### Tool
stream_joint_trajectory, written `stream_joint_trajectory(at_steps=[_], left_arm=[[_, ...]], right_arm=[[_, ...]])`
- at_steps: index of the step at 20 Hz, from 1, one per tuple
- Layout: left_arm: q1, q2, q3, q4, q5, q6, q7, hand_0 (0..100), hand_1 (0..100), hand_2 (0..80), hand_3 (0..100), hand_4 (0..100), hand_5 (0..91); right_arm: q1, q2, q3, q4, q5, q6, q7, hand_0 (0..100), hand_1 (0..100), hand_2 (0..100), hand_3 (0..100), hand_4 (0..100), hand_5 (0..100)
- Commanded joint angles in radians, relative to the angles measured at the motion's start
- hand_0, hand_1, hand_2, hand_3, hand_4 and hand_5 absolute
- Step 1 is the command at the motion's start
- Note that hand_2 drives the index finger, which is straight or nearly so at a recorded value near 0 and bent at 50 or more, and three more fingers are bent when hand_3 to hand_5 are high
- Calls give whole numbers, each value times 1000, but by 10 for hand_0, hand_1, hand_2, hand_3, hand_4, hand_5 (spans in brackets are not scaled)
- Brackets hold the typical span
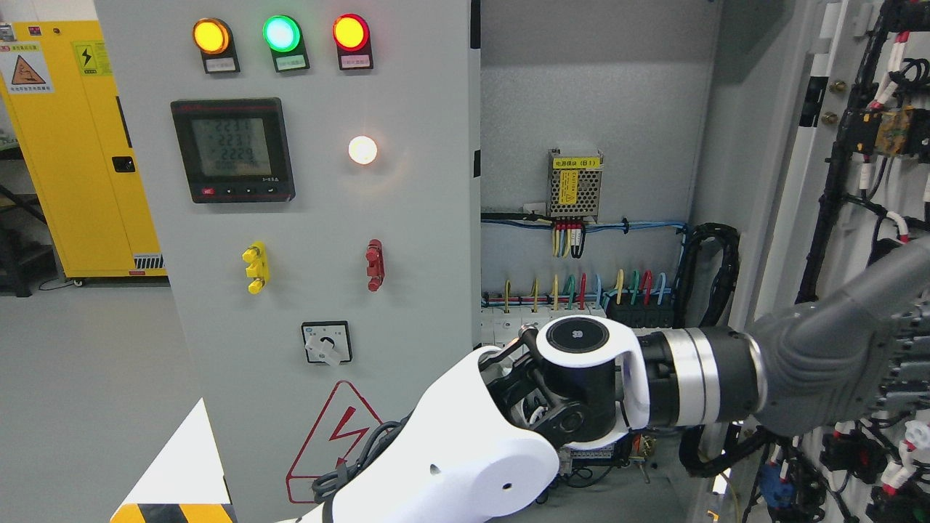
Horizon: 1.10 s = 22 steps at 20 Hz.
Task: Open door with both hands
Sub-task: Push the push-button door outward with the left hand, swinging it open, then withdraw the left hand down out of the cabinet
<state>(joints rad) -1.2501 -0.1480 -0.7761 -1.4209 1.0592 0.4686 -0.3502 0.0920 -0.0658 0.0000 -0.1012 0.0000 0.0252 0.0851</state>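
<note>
**Left hand at opened R-side door; grip not visible**

The left hand [850,356] was seen at the far right of the head view, its arm having been routed in from the bottom left and across the cabinet front. Whether the hand was spread, curled or clamped on anything couldn't be told: only the grey back of the palm, the thumb and the bases of the fingers were shown, w/ the rest cut off by the frame edge. The hand was placed against or just beside the inner face of the right door [788,218], which was found swung well open. Contact itself couldn't be confirmed. Behind the hand, the wrist joint [581,378] was held in front of the open cabinet interior [596,109], just below the row of coloured terminal wires [581,290]. The left door [327,218], w/ lamps and meter, was seen shut. The right arm wasn't in view.

Risks, as judged from here:
- The door wiring [894,131] was mounted close to the hand; cables could be snagged or pulled if the hand were slid along the panel.
- The forearm was held near the terminal wires, so they could be brushed if the elbow were dropped or swung inward.
- If no firm hold was had, the door could be lost and swing back onto the arm.
- The left door remained to be opened; w/ one arm crossed over, reach could be blocked.
</note>
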Motion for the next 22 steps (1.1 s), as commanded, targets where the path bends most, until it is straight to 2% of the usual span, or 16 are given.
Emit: stream_joint_trajectory(at_steps=[1,4,8,13,16,18,20,22], left_arm=[[183,122,122,-145,-59,-4,5,0,0,0,0,0,0],[369,117,164,-226,-201,-4,5,0,0,0,0,0,0],[604,110,227,-300,-318,-11,5,0,0,0,0,0,0],[921,123,284,-328,-551,-94,5,0,0,0,0,0,0],[1093,123,323,-322,-671,-191,5,0,0,0,0,0,0],[1197,137,331,-311,-697,-246,5,0,0,0,0,0,0],[1274,175,334,-284,-700,-260,5,0,0,0,0,0,0],[1349,182,362,-216,-712,-293,5,0,0,0,0,0,0]], right_arm=[[0,0,31,0,-21,1,-1,201,121,0,0,0,0],[0,0,31,0,-21,1,-1,201,121,0,0,0,0],[0,1,31,0,-21,1,-1,201,121,0,0,0,0],[0,3,32,0,-21,1,-1,202,120,0,0,0,0],[0,3,31,0,-21,1,-1,201,120,0,0,0,0],[0,1,31,0,-21,1,-1,202,121,0,0,0,0],[0,1,31,0,-21,1,-1,202,119,0,0,0,0],[0,1,31,0,-21,1,-1,202,119,0,0,0,0]])
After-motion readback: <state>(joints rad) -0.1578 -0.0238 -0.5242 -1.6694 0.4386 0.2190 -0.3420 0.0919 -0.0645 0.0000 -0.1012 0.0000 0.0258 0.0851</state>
